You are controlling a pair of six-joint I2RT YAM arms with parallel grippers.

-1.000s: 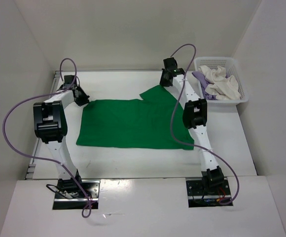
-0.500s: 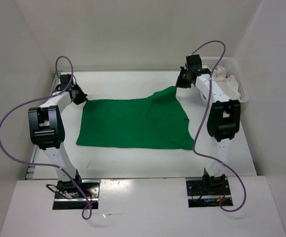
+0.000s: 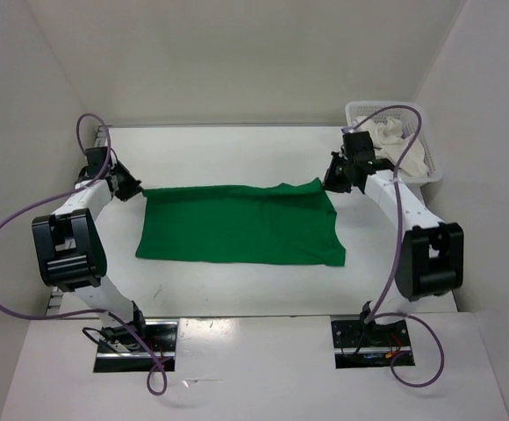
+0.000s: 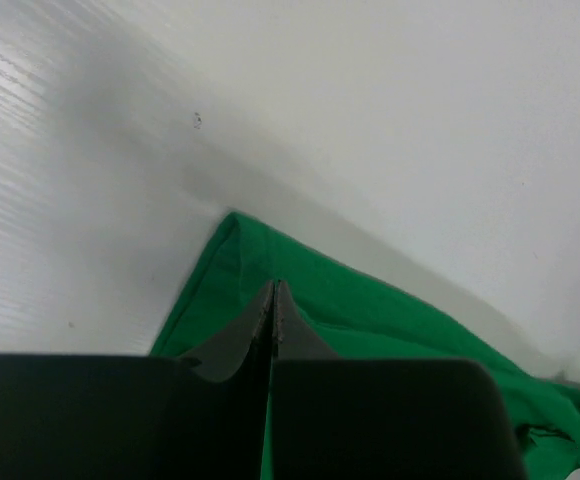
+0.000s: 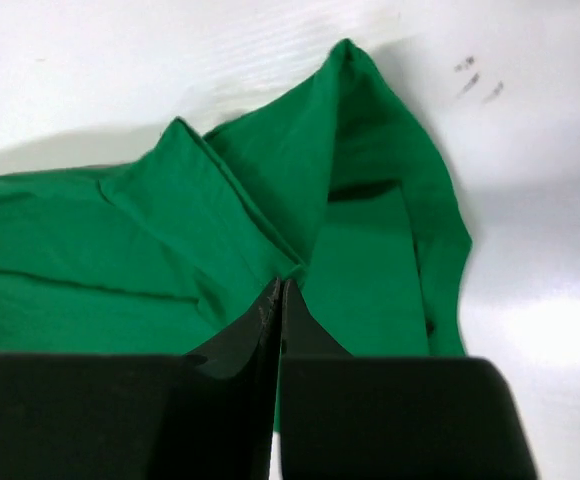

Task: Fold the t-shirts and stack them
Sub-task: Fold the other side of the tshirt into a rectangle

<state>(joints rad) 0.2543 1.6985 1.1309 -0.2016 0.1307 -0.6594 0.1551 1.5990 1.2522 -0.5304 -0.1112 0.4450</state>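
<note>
Two far corners pinched tight

We hold the left hand [image 3: 123, 184] and right hand [image 3: 335, 178] each clamped shut on a far corner of the green t-shirt [image 3: 237, 228], its far edge lifted off the bench [image 3: 237, 285], likely to stretch it for a clean fold. Bare bench runs along its near hem; the basket [image 3: 432, 172] holding the white t-shirt [image 3: 395, 145] sits close on the right.

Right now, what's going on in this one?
Two arms are working on a green t-shirt that lies on the table with its far edge lifted. The left pincer is shut on its far left corner. The right pincer is shut on its far right corner, where the cloth bunches up. A white basket at the far right holds crumpled white cloth.
</note>
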